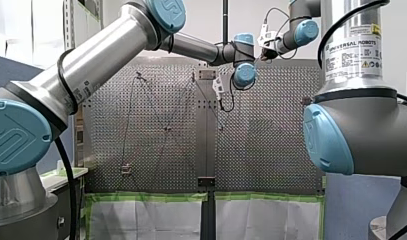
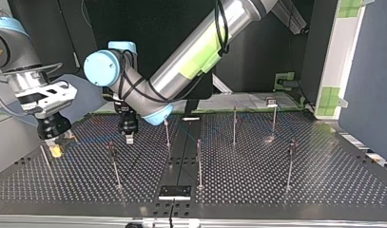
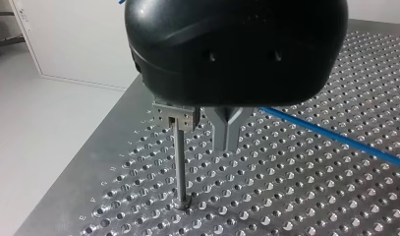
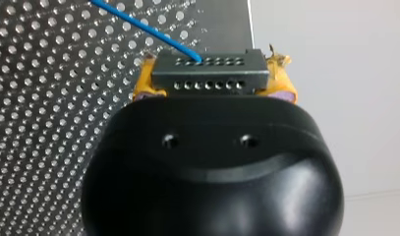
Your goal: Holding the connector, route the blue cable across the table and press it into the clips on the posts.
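Note:
A dark grey connector (image 4: 207,78) with rows of holes sits between the yellow pads (image 4: 144,81) of my right gripper (image 4: 212,73), which is shut on it. The blue cable (image 4: 138,24) leaves its top face and runs out over the perforated table. At the top view's left, that gripper (image 2: 54,148) hovers high above the table. My left gripper (image 3: 227,132) has its metal fingers shut, beside a post (image 3: 180,167) topped by a clip (image 3: 180,117). The blue cable (image 3: 335,137) comes out from behind those fingers; whether it is pinched is hidden.
Several thin posts (image 2: 199,161) stand across the perforated table (image 2: 324,180). A black plate (image 2: 174,191) lies at its edge in the top view's foreground. The table's edge (image 3: 89,162) runs close to the post by my left gripper. A white panel (image 2: 343,57) stands at the top view's right.

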